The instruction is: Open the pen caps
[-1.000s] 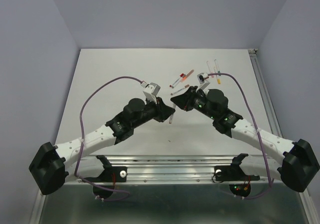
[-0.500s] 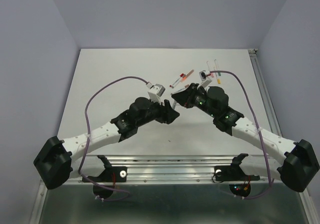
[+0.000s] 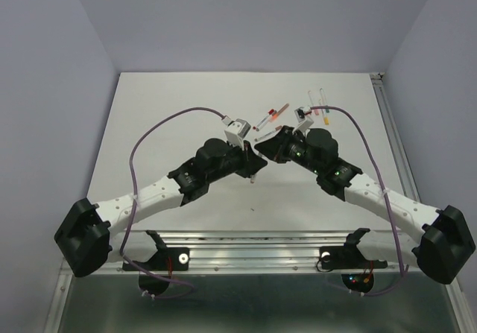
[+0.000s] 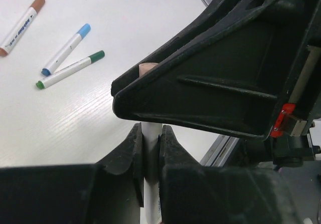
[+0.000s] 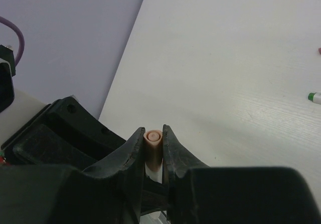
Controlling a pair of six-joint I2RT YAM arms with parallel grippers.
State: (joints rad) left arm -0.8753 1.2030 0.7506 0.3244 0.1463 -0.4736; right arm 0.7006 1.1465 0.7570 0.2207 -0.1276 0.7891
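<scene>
Grippers: two – left gripper (image 4: 150,140), right gripper (image 5: 153,134). Between them: one held pen (image 4: 152,204), one peach cap (image 5: 153,146). Loose pens, left wrist view: three, at 10 o'clock from held pen – brown-capped pen (image 4: 21,26), blue-capped pen (image 4: 65,50), green-capped pen (image 4: 70,70). Top view: two groups, near pen cluster (image 3: 270,117) at 1 o'clock from grippers, far pen cluster (image 3: 319,103) at 2 o'clock; number per cluster unclear.

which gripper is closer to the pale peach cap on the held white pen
Right. The right gripper is clamped on the pale peach cap itself; the left gripper grips the white pen barrel farther down.
</scene>
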